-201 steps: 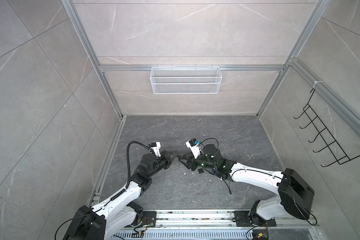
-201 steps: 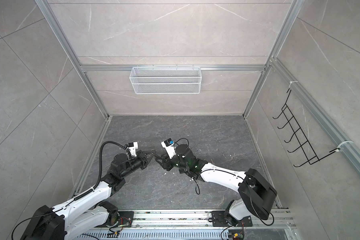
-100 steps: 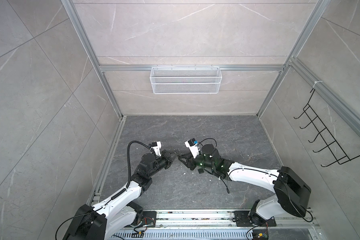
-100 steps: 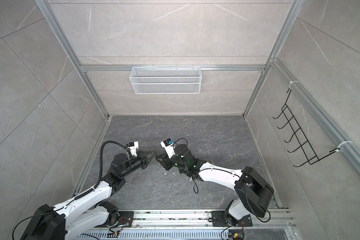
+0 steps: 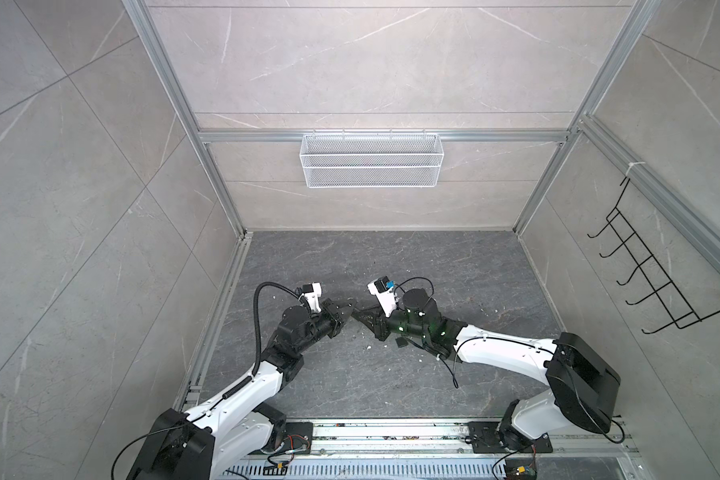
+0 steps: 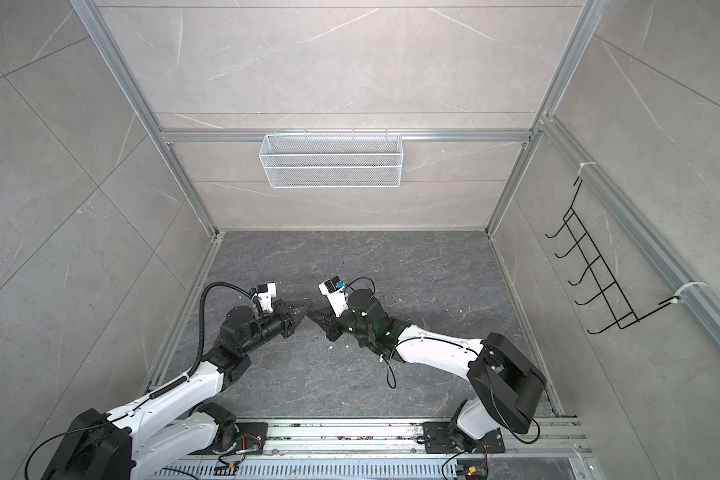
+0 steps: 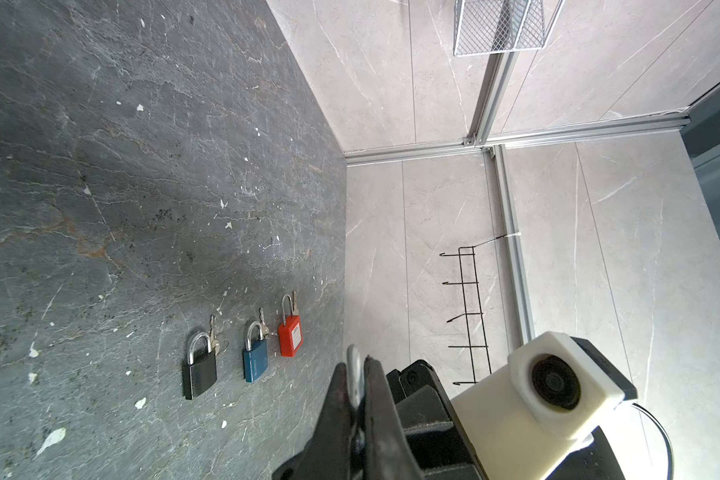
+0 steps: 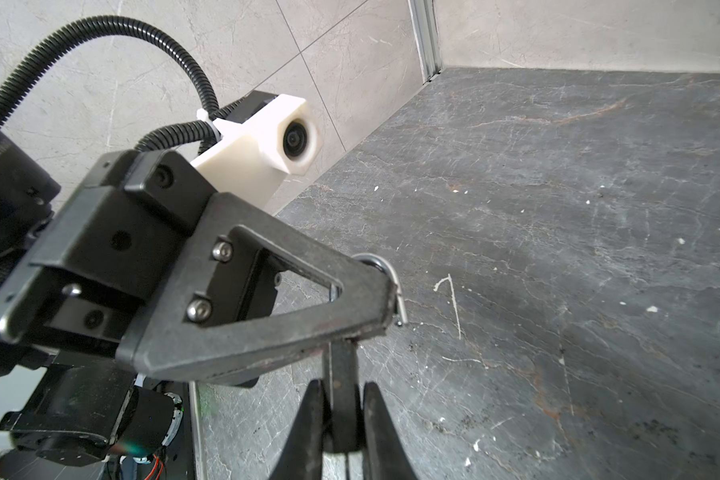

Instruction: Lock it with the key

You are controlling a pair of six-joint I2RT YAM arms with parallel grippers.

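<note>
I work in a robot test cell in a lab: grey stone-look panels (image 5: pixel 350 62) in aluminium frame rails (image 5: pixel 375 136), a white mesh basket (image 5: pixel 371 166) and black hook rack (image 5: pixel 657 282) hung on them, a dark counter (image 5: pixel 391 257), my arms (image 5: pixel 499 349) bolted to a metal track (image 5: pixel 391 432).

Matt veined stone floor (image 7: pixel 142 166) (white-flecked), glossy red plastic padlock (image 7: pixel 290 341)

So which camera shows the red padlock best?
The left wrist view: the red padlock lies in plain sight on the floor. Neither top view nor the right wrist view shows it.
</note>
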